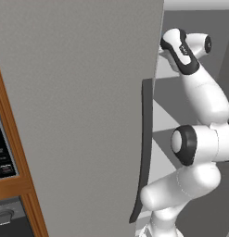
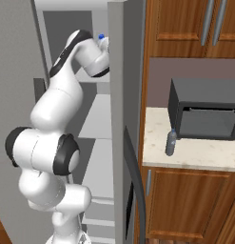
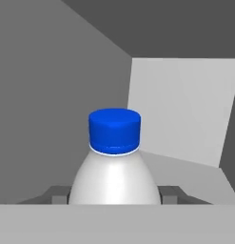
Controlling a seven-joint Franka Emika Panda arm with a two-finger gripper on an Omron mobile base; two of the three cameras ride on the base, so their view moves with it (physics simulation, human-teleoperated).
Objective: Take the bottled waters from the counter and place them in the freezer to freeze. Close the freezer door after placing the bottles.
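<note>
Gripper (image 3: 114, 194) grasps the whitish bottle (image 3: 114, 167) inside the freezer (image 3: 176, 109); next it likely sets it down; grey bottle (image 2: 171, 142) waits right, on the counter (image 2: 204, 155).

The white bottle (image 3: 115, 178) looks like smooth, slightly glossy plastic, its blue cap (image 3: 114, 130) matt with a soft sheen. The freezer (image 3: 181, 109) walls and shelves (image 2: 97, 119) are flat matt grey, without texture. The door (image 1: 79, 115) is a dull, even grey with a smooth dark handle (image 1: 144, 152). At 3 o'clock in the right base view, the table (image 2: 195, 152) is pale speckled stone, the cabinets (image 2: 185, 205) warm brown wood with metal handles, the microwave (image 2: 204, 114) dark matt grey, and the grey bottle (image 2: 171, 142) smoky plastic.
</note>
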